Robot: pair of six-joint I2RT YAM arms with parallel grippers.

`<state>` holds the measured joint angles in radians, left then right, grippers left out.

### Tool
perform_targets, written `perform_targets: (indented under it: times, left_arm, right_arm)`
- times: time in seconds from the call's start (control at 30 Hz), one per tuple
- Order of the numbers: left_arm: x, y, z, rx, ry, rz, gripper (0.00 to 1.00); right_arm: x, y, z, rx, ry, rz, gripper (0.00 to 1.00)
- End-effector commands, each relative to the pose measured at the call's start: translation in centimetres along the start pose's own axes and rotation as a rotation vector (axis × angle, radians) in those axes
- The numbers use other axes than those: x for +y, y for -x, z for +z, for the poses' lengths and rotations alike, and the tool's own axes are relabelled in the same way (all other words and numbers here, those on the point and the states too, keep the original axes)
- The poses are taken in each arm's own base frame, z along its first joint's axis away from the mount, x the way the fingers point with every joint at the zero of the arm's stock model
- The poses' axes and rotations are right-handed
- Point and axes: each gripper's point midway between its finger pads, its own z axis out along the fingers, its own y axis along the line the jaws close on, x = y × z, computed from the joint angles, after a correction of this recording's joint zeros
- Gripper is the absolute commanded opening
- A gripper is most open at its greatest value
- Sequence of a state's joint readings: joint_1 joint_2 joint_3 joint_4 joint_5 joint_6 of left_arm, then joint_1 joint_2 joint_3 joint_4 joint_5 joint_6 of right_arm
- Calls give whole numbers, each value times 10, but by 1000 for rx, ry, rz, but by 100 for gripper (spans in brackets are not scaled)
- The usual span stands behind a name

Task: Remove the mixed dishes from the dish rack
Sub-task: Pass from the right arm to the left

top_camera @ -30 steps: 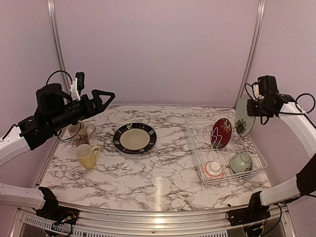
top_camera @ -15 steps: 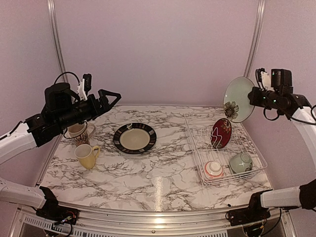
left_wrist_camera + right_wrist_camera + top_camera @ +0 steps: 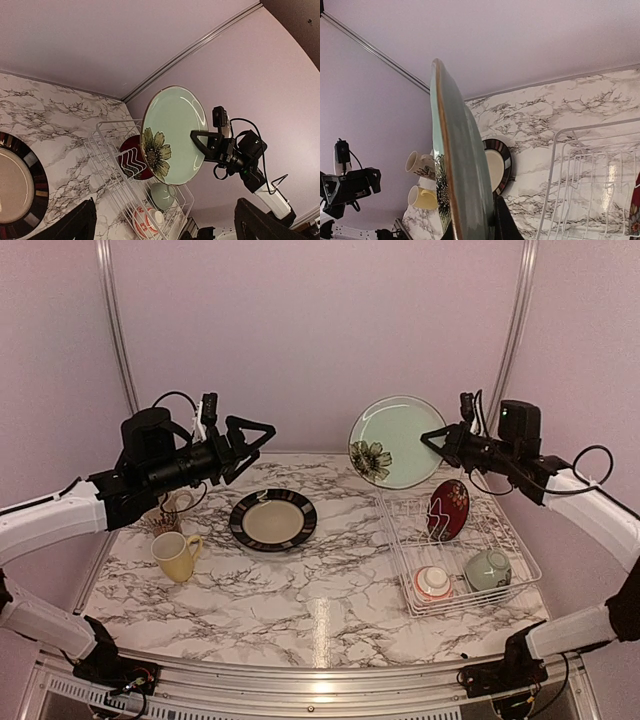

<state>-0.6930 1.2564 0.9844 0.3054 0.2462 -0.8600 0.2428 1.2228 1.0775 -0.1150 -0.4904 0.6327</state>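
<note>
Pale green plate clamped at its rim by right fingers, upright in air, dish rack below those fingers. Left fingers spread wide, empty, above desk.

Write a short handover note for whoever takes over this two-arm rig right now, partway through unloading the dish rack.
Left end effector: open, empty, raised over the left side of the table.
Right end effector: shut on the rim of the pale green plate, held on edge in the air just left of the dish rack.
Done: black-rimmed cream plate, yellow mug and cream printed mug are on the table.
Left: set down the pale green plate; then take out the red patterned plate standing in the tines, and the red-rimmed white bowl and pale green bowl at the rack's near end.
</note>
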Motion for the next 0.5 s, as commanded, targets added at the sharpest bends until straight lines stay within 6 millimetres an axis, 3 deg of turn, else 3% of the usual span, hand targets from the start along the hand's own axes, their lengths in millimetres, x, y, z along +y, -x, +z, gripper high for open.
perform_targets:
  times: [0.0, 0.13, 0.33, 0.47]
  left_arm:
    - [-22, -10, 16, 34, -118, -49, 99]
    - [-19, -20, 27, 57, -112, -60, 98]
    - [8, -21, 32, 24, 7, -89, 95]
    - [0, -22, 43, 38, -37, -99, 92]
  right_arm:
    - [76, 18, 8, -75, 305, 33, 0]
    - [87, 5, 21, -48, 367, 77, 0]
    - [95, -5, 27, -26, 415, 116, 0]
    - [104, -15, 36, 12, 454, 136, 0]
